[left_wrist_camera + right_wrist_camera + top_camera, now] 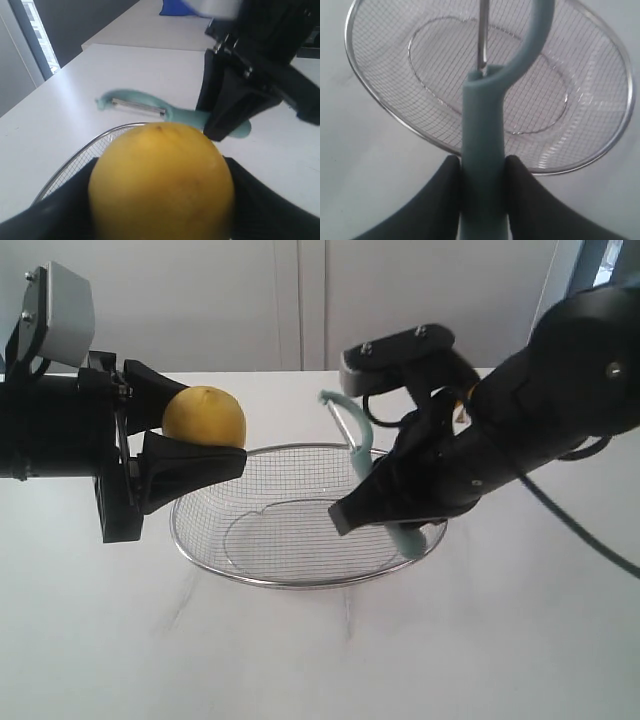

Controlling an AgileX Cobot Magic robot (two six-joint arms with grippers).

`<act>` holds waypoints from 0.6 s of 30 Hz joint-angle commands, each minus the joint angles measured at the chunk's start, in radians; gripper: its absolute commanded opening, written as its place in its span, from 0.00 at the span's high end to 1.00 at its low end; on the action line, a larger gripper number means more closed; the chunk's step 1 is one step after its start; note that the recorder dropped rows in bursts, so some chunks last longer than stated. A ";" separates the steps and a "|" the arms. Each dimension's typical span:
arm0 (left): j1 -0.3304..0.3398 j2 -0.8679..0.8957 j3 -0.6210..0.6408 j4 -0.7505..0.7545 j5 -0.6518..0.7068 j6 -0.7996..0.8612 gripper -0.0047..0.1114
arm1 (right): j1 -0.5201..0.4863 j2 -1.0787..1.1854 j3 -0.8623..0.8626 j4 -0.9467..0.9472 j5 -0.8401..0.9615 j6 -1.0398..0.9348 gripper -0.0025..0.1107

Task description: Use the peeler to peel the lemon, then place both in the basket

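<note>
My left gripper point(208, 428) is shut on the yellow lemon point(205, 415) and holds it in the air above the left rim of the silver wire-mesh basket point(300, 583). The lemon point(162, 185) fills the left wrist view between my black fingers point(260, 200). My right gripper point(372, 502) is shut on the pale teal handle of the peeler point(352, 435), over the basket's right side. The peeler's head and blade point up and toward the lemon, a short way from it. In the right wrist view the handle point(482, 150) sits squeezed between the fingers point(445, 190), with the basket point(380, 105) below.
The basket rests on a white table point(320, 660) and holds nothing. A pale wall stands behind the table. The right arm's black body point(240, 100) looms close beyond the lemon in the left wrist view.
</note>
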 commanded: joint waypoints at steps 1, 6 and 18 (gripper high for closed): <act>0.001 -0.008 -0.004 -0.026 0.016 0.137 0.96 | 0.002 0.064 -0.006 0.278 -0.001 -0.211 0.98; 0.001 -0.008 -0.004 -0.026 0.016 0.137 0.96 | 0.002 0.066 -0.010 0.538 0.010 -0.425 0.98; 0.001 -0.008 -0.004 -0.026 0.018 0.137 0.96 | 0.002 -0.012 -0.010 0.575 0.010 -0.425 0.98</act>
